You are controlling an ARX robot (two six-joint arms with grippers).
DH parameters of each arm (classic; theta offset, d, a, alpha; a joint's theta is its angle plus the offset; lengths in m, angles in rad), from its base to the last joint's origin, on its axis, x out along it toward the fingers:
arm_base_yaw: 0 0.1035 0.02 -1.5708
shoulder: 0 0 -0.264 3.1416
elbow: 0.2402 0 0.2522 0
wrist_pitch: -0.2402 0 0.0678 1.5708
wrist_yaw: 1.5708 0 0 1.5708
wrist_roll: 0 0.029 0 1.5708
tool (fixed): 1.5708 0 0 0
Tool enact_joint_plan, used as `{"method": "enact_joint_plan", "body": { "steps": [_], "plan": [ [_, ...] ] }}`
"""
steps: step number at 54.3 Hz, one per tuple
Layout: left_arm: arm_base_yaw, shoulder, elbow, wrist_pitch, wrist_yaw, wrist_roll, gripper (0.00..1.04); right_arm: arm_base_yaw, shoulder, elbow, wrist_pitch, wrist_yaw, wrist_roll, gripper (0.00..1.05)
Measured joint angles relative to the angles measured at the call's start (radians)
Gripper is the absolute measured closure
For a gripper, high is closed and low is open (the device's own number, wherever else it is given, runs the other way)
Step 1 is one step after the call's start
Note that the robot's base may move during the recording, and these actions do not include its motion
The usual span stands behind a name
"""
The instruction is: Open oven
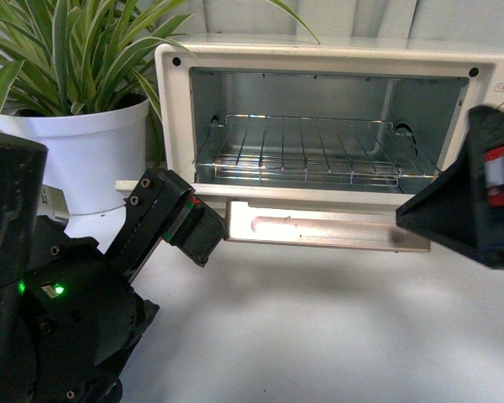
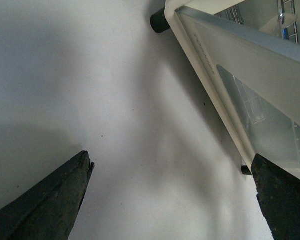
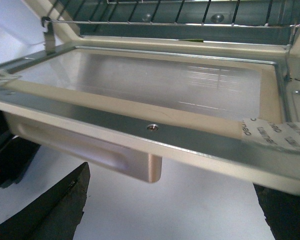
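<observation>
The cream-white oven point(image 1: 172, 92) stands at the back with its door point(image 1: 319, 228) folded down flat. The metal interior and wire rack point(image 1: 311, 151) are exposed. My left gripper point(image 1: 197, 231) hangs open by the door's left end, with the door's outer side point(image 2: 250, 75) beside one finger point(image 2: 280, 200) and only tabletop between the fingers. My right gripper point(image 1: 407, 220) is open just in front of the door's right end. In the right wrist view the glass window point(image 3: 155, 80) and bar handle point(image 3: 90, 147) lie just above the open gripper point(image 3: 171, 177), and nothing is held.
A leafy plant in a white pot point(image 1: 76, 151) stands left of the oven. The white tabletop point(image 1: 319, 319) spreads in front. A black oven foot point(image 2: 160, 22) shows under the body. A white sticker point(image 3: 275, 132) sits on the door's frame.
</observation>
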Motion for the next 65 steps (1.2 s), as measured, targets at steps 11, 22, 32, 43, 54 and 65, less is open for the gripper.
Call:
{"method": "enact_joint_plan", "body": {
  "steps": [11, 22, 32, 43, 54, 65],
  "plan": [
    [0.022, -0.039, -0.053, 0.016, 0.009, 0.0, 0.07, -0.048, -0.126, -0.037, -0.018, -0.045, 0.008, 0.09],
    [0.023, -0.065, -0.089, 0.027, 0.01, 0.005, 0.07, -0.078, -0.141, -0.065, -0.023, -0.064, 0.008, 0.09],
    [0.016, -0.085, -0.112, 0.029, 0.009, 0.012, 0.07, -0.086, -0.142, -0.085, -0.023, -0.066, 0.005, 0.09],
    [0.012, -0.094, -0.126, 0.028, 0.007, 0.02, 0.07, -0.091, -0.142, -0.095, -0.021, -0.068, 0.005, 0.09],
    [0.011, -0.105, -0.137, 0.023, 0.006, 0.021, 0.07, -0.094, -0.142, -0.1, -0.02, -0.069, 0.005, 0.09],
    [0.007, -0.122, -0.138, -0.028, -0.017, 0.054, 0.07, -0.1, -0.142, -0.101, -0.02, -0.072, 0.005, 0.09]
  ]
}}
